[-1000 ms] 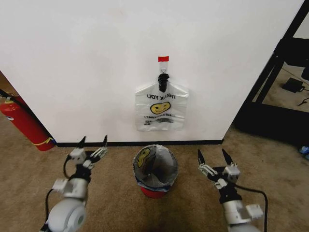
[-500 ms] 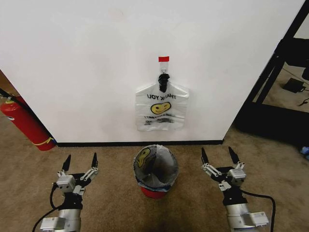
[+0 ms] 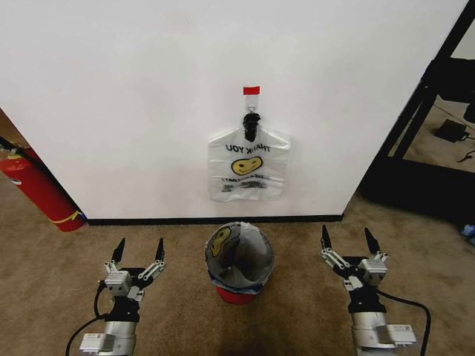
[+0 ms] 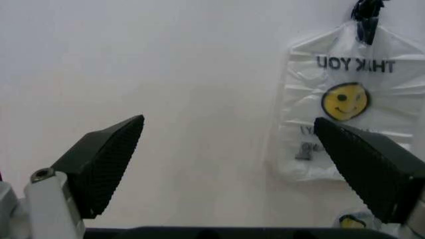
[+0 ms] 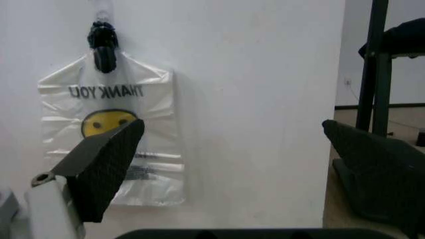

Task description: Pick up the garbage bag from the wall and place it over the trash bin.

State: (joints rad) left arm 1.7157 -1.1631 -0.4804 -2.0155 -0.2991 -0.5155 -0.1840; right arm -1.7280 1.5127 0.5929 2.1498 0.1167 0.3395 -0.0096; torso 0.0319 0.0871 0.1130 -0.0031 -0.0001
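The garbage bag [image 3: 249, 169], white with a yellow smiley and "THANK YOU" print, hangs from a black hook [image 3: 250, 123] on the white wall [image 3: 133, 96], under a red tape strip [image 3: 251, 90]. Below it on the carpet stands the red trash bin [image 3: 239, 261], lined by another smiley-printed bag. My left gripper [image 3: 139, 248] is open, low and left of the bin. On the bin's right, my right gripper [image 3: 346, 237] is open too. Both wrist views face bare wall between spread fingers, with the hanging bag [image 4: 345, 114] [image 5: 154, 124] off to one side.
A red fire extinguisher [image 3: 37, 189] leans at the wall's left end. A black metal frame [image 3: 434, 104] stands to the right of the wall's corner. A black baseboard [image 3: 215, 219] runs along the wall's foot, with brown carpet in front.
The left arm has drawn back toward me. The left gripper straightened to point at the wall and the right one shifted slightly right. Bag and bin have not moved.
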